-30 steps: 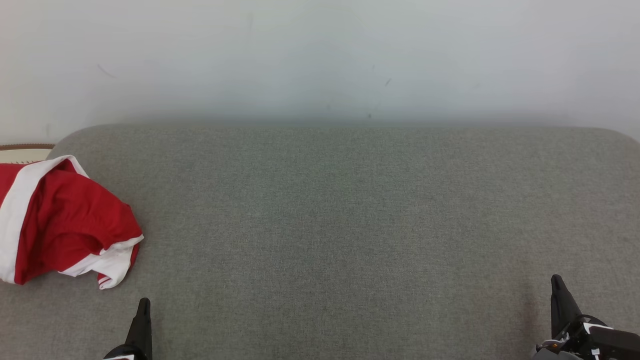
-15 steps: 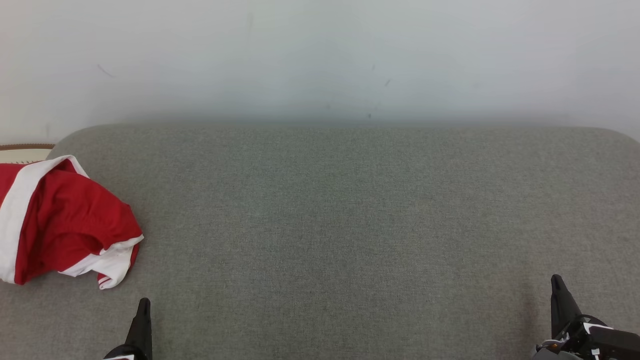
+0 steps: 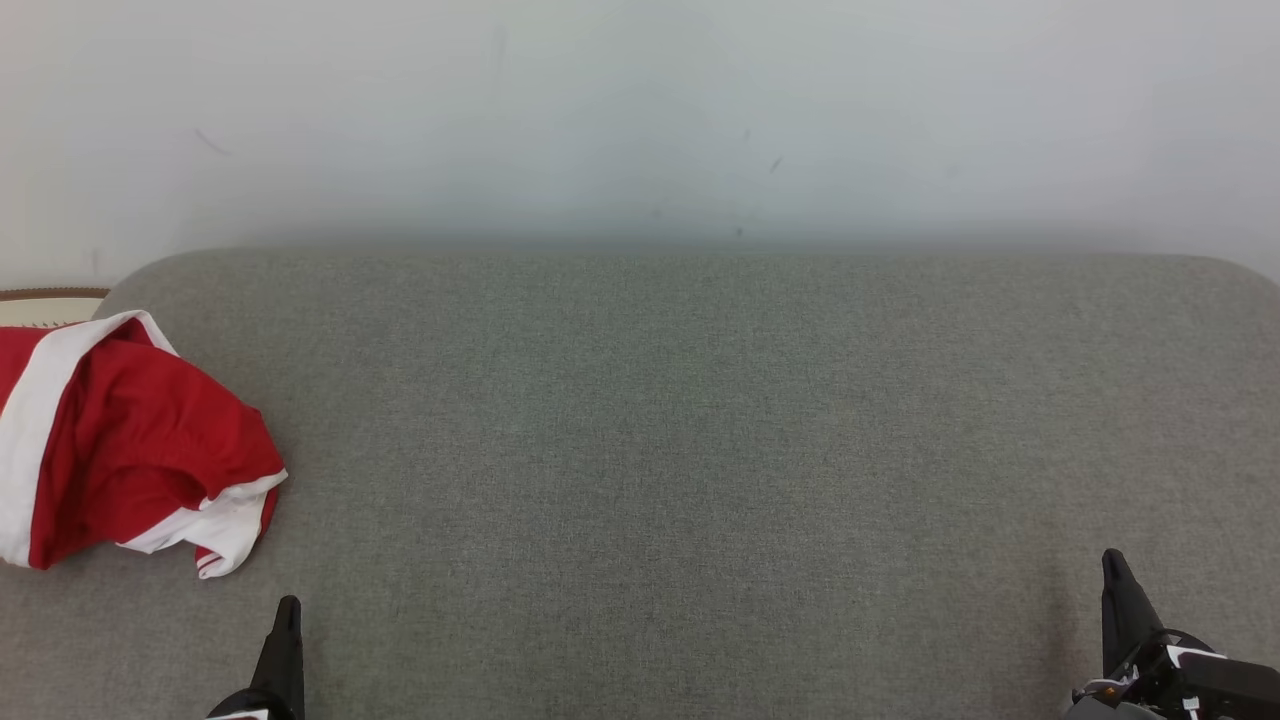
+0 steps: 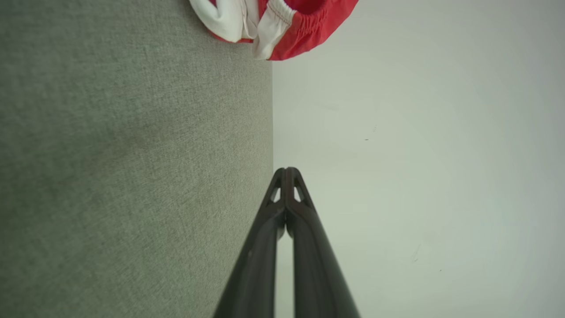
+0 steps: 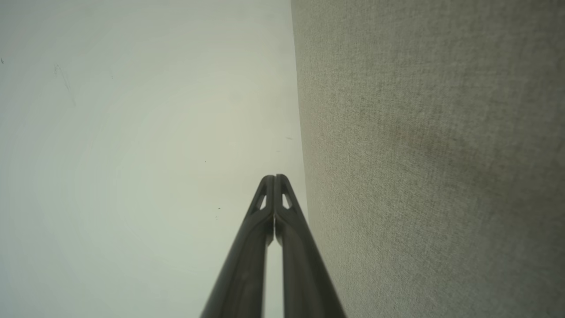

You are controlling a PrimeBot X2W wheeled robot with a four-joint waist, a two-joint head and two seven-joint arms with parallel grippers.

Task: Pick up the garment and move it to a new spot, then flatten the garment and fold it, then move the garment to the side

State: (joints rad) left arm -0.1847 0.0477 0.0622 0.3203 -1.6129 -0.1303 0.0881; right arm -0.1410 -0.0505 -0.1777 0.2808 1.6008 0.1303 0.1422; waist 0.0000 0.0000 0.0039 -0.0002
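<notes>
We judge nothing is done yet: the red-and-white garment (image 3: pixel 130 440) lies crumpled at the left edge of the worktop (image 3: pixel 700 450), and the left end effector (image 3: pixel 288 612) and right end effector (image 3: pixel 1112 568) are closed, empty.

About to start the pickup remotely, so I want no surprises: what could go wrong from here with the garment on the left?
1. The garment is bunched and runs past the head view's left edge, so a grasp may catch several layers or only a loose fold.
2. The left tool is shut; reaching without opening would likely just shove the cloth across the grey surface.
</notes>
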